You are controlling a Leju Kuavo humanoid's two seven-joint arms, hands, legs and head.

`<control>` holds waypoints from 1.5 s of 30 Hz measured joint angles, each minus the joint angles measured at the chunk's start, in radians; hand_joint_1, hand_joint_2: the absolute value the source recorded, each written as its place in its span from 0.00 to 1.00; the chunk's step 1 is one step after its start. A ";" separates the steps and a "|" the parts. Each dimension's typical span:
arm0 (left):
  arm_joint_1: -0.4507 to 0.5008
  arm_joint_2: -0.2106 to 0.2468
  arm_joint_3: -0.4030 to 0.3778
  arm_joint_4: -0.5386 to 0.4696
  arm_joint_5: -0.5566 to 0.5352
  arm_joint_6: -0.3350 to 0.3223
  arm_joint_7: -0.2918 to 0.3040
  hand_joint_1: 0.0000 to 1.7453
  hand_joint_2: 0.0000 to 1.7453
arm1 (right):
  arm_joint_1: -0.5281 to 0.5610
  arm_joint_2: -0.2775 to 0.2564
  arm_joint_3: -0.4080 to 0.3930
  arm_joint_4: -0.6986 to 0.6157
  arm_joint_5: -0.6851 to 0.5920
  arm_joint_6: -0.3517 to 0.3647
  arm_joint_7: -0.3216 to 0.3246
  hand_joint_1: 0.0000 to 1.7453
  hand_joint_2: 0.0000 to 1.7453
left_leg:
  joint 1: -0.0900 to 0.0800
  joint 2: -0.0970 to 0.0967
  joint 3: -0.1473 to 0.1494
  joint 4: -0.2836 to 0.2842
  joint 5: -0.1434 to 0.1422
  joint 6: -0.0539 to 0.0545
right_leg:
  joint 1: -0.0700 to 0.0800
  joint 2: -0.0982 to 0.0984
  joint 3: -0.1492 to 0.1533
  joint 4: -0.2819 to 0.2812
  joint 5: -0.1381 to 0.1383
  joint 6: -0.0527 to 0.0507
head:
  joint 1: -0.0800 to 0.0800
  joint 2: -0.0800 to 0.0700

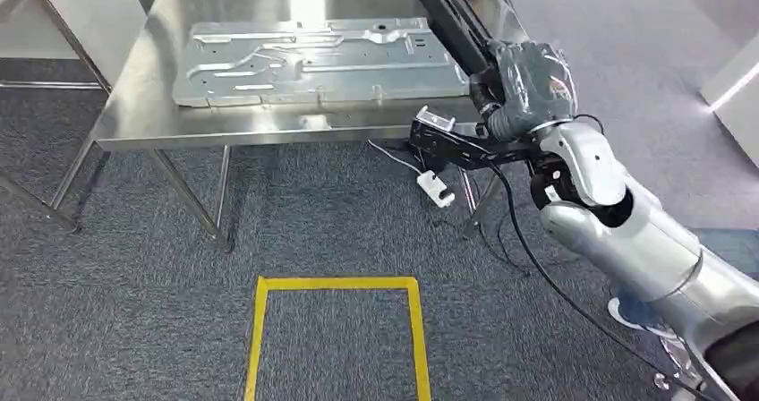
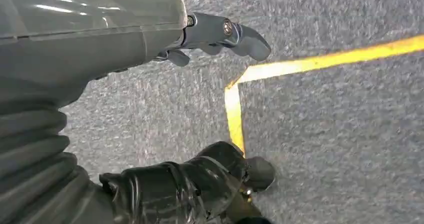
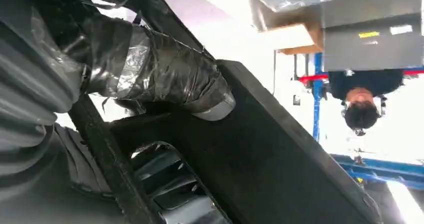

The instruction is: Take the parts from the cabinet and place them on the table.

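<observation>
The right robot hand [image 1: 524, 83] grasped a long flat black part [image 1: 447, 16], tilted above the stainless steel desk [image 1: 134, 106], beside a stamped grey metal panel [image 1: 318, 61] lying flat on it. The left robot hand [image 2: 200, 44] hung released over grey carpet [image 2: 325, 134] with yellow tape [image 2: 320, 61]

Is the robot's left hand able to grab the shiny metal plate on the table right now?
Probably not. The left hand hangs low over the carpet by the yellow tape, while the metal plate lies up on the table.
</observation>
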 joint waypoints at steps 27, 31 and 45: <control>0.007 -0.004 -0.002 -0.002 0.023 -0.046 0.005 0.00 1.00 | -0.049 0.004 0.155 0.003 0.284 0.203 -0.163 1.00 1.00 | -0.021 0.000 -0.046 -0.006 0.053 -0.018 | 0.015 0.006 0.241 -0.137 -0.090 -0.027 | -0.003 0.000; 0.009 -0.002 -0.002 -0.003 0.023 -0.042 0.006 0.00 1.00 | -0.038 0.007 0.161 0.003 0.287 0.203 -0.169 1.00 1.00 | -0.014 -0.004 0.033 -0.029 0.001 0.004 | 0.012 0.011 0.057 0.162 0.037 -0.014 | 0.002 0.000; 0.006 -0.009 -0.004 -0.002 0.022 0.102 0.088 0.00 1.00 | 0.008 0.000 0.200 0.002 0.296 0.225 -0.153 1.00 1.00 | -0.010 -0.028 0.264 0.018 -0.162 -0.037 | 0.025 0.020 -0.162 -0.063 0.229 -0.073 | 0.012 0.000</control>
